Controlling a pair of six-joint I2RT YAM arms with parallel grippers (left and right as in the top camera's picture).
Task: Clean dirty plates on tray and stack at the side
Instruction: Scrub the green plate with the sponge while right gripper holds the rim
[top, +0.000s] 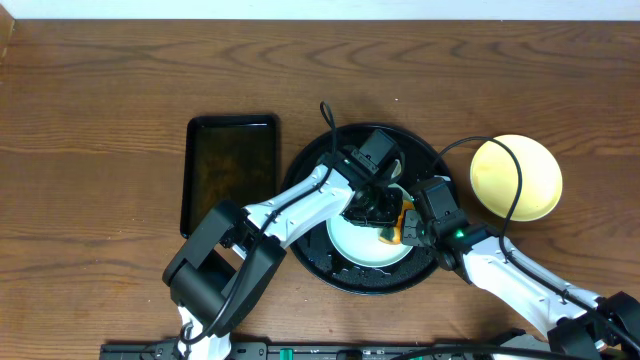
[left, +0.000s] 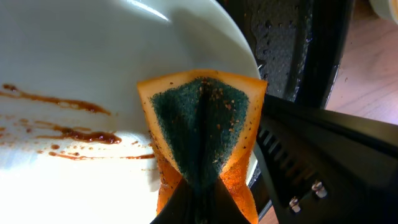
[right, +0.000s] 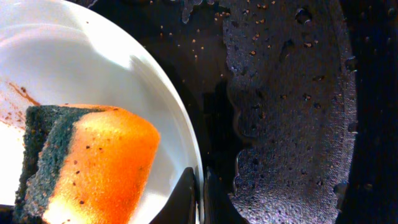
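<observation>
My left tool (left: 199, 196) is pinched tight on a folded sponge (left: 202, 124), orange with its green scouring face outward. The sponge presses on the pale plate (left: 74, 56) beside brown streaks (left: 68, 102). My right tool (right: 200, 196) is clamped on that plate's right rim, close against the left tool with little room between them.

The pale plate lies flat and face up in the round black tray (top: 422, 152), mid-bench toward the near edge. It is round, so it has no long axis. A yellow plate (top: 515, 177) sits on the bench (top: 90, 120) just right of the tray.

I count two plates; whether another lies underneath I cannot tell. One rectangular tray (top: 230, 175) lies left, its long side running far to near. Bare wood runs along the far and left edges.
</observation>
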